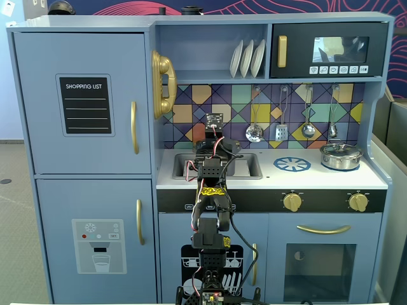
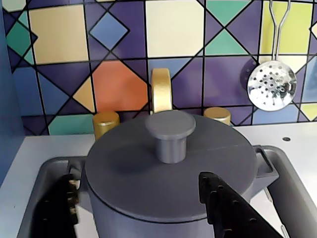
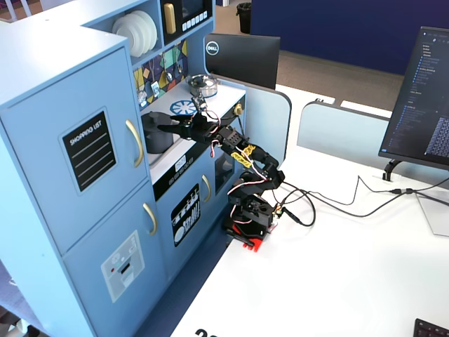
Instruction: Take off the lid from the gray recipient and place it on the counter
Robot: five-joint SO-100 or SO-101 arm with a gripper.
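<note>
Down in the sunken sink of the white bench, the gray recipient stands with the lid seated on it, knob upright. Seen from the wrist view, the hand is spread wide, one black finger over the lid's right edge and the other left of the pot wall, gripping nothing. Well to the right in a fixed view, a shiny silver pot sits on the bench.
</note>
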